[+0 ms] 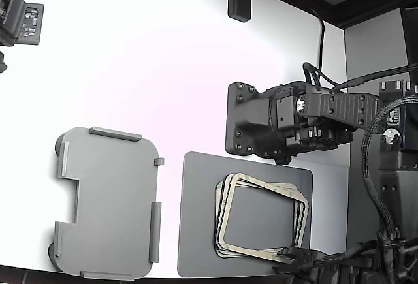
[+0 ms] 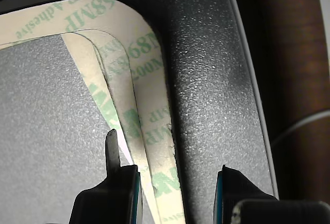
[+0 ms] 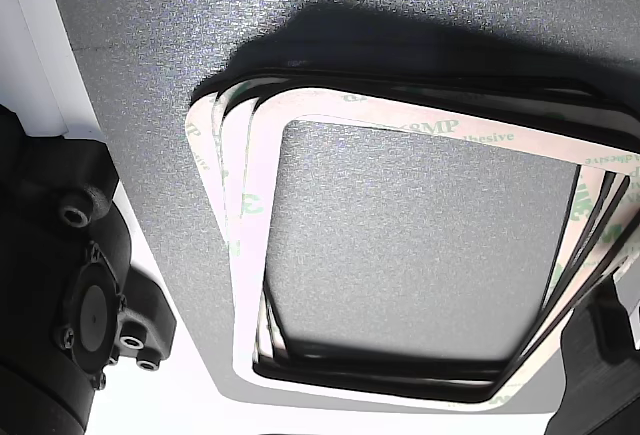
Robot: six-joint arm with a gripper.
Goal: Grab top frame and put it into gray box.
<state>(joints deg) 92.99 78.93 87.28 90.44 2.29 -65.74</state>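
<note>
Where the wrist view looks down between its 2 dark fingers, the gripper stands parted, with one side of the top frame lying in the gap; whether either finger touches it cannot be told. That beige frame, printed with green lettering, lies uppermost on a fanned stack of frames alike. The stack rests on a dark gray mat near the exterior view's bottom right. In that view the gripper shows only at the bottom edge. The gray box sits apart at the exterior view's left on the white table, with nothing in it.
</note>
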